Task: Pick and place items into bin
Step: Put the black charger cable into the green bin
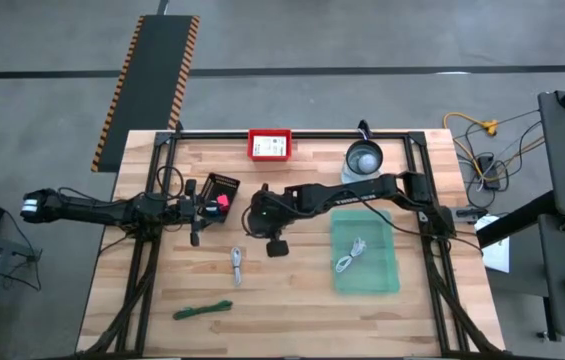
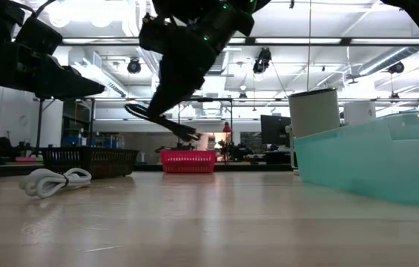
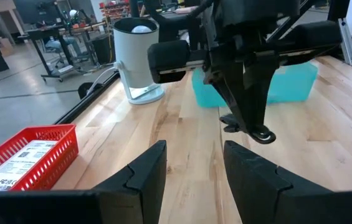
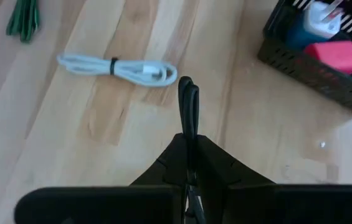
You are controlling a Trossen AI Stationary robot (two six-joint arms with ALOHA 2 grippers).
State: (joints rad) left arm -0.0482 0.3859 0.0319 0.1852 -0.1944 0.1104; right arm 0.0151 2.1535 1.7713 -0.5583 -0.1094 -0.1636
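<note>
My right gripper (image 1: 260, 212) hangs over the table's middle, shut on a thin black cable (image 4: 188, 99), which also shows in the low view (image 2: 166, 122). A white coiled cable (image 4: 119, 67) lies flat on the wood nearby (image 1: 236, 265). A green tie (image 1: 202, 311) rests toward the near edge. My left gripper (image 3: 194, 168) is open and holds nothing; it sits by a black basket (image 1: 220, 190) that contains a pink item (image 4: 341, 55). The green bin (image 1: 387, 275) on the right holds another white cable (image 1: 352, 255). My right gripper pinches the thin black cable between its two shut fingers (image 4: 188, 146), coming from above and pointing down. The black cable's looped end (image 4: 188, 84) juts out past the fingertips. It is lifted clear of the table, its lower looped end (image 3: 260, 134) hanging in the air.
A red basket with a printed card (image 1: 270, 145) and a white cylinder device (image 1: 364, 160) stand along the far edge. The black basket (image 4: 325, 56) sits just left of my right gripper. Bare wood lies between the cable and the bin (image 2: 372, 163).
</note>
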